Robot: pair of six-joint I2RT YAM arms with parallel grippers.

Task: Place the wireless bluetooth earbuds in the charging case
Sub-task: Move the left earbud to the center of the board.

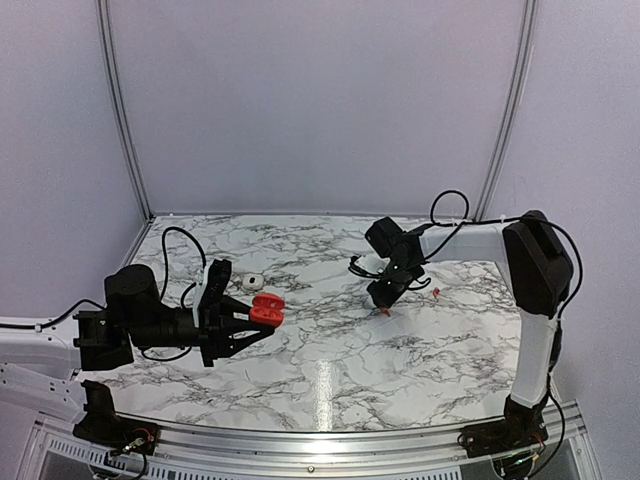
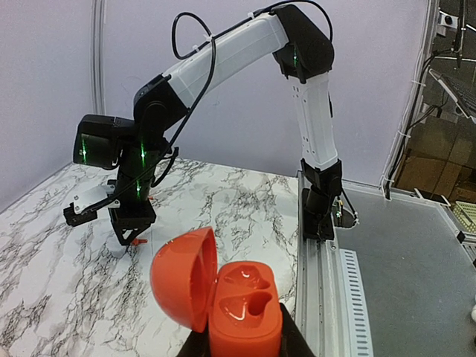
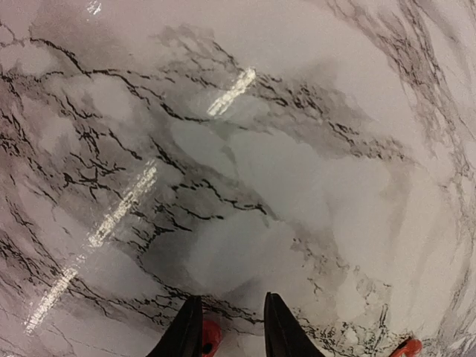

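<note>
Top cam first. Left gripper (image 1: 256,318) is clamped tight on the charging case (image 1: 268,309). Lid's flipped open, and it sits well off to the left of the right gripper (image 1: 385,305). R gripper is nose-down on the marble table (image 1: 330,375) with a red earbud (image 1: 385,312) right at its tips. A second earbud (image 1: 437,292) lies on the table just to the right of the R gripper. There's also a small white round puck (image 1: 254,280) far left of it, up by the case. No idea what it is, too small to tell.

Left wrist cam: the case (image 2: 242,309) fills the bottom of the frame, pinched between my fingers. The lid (image 2: 184,282) hangs off to one side and both bud wells face up, empty afaict. The R gripper (image 2: 132,236) is across the table behind it, with a red speck at its tip.

Right wrist cam is the useful one. The jaws stand apart w/ a clear gap. The earbud (image 3: 210,335) sits inside the gap, tight against one finger (image 3: 186,331); the other finger isn't touching it. So it's spread around the bud, not pinching it. The 2nd bud (image 3: 407,346) peeks in at the bottom corner, off to the right of the gripper.

So imo we're at the pick step for bud #1, nothing's in the case yet. Next up is closing squarely on that bud w/o flicking it sideways, since it's off-centre in the gap. Then lift, carry it over and line it up w/ a well. It's a tiny part, so the grip needs to be gentle.
</note>
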